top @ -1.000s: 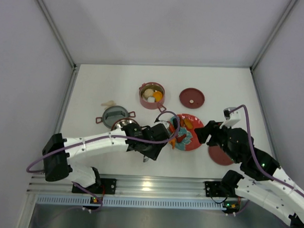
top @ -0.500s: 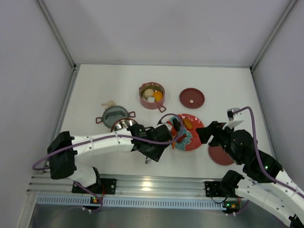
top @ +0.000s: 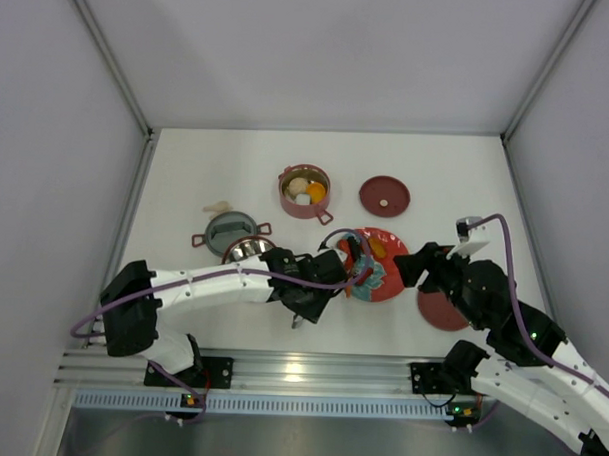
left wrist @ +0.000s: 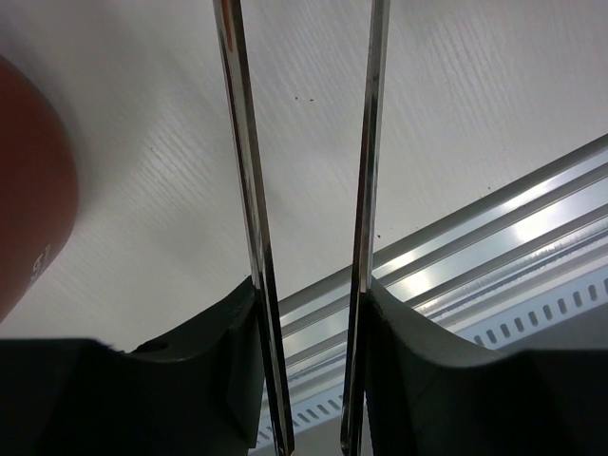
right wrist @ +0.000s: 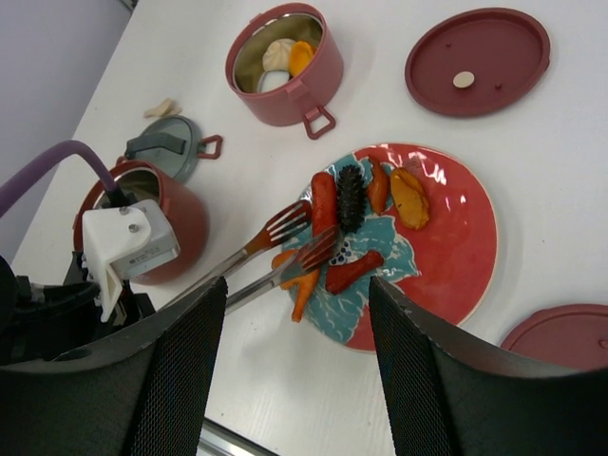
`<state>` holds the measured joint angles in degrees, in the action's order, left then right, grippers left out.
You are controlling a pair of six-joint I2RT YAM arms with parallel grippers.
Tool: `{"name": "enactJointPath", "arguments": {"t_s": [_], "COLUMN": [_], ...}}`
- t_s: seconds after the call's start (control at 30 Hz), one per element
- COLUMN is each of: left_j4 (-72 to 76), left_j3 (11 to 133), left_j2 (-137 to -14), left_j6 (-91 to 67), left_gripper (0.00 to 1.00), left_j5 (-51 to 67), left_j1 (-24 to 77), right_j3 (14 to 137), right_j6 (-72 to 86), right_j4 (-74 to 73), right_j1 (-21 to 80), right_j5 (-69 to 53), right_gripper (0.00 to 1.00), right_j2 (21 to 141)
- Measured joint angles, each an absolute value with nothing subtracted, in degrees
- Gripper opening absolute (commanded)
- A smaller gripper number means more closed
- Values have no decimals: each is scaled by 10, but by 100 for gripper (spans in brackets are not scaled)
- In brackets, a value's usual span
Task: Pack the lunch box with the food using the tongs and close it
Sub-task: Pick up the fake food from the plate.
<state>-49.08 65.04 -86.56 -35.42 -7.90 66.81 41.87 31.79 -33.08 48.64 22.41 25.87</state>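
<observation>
Plate (right wrist: 456, 256) mid-table, the rest around it.
Food (right wrist: 350, 195) on it and in the far pot (right wrist: 285, 100); near pot (right wrist: 185, 214) left; back lid (right wrist: 480, 62) behind; side lid (right wrist: 560, 337) right; tongs (right wrist: 283, 228) tips over the food.

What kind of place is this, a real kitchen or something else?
Probably a robot test booth, not a kitchen: plain panel walls enclose a white table, an aluminium rail edges it, and the food looks like toys.
</observation>
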Motion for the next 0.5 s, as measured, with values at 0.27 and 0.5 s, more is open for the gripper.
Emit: {"name": "enactJointPath", "arguments": {"t_s": [0.27,0.5], "left_j4": [-491,-491], "left_j3": [666,676], "left_j2": [-883,-893], "left_j6": [-353,-353], "left_gripper": [38,37], "left_j5": [-79,-84], "left_j1": [668,668], "right_j3": [411,411], "right_j6": [318,318], "right_j4": [-333,-334], "right_j1": [486,486], "right_j5": [225,226], "right_gripper": [61,61], "right_j2": [256,254]}}
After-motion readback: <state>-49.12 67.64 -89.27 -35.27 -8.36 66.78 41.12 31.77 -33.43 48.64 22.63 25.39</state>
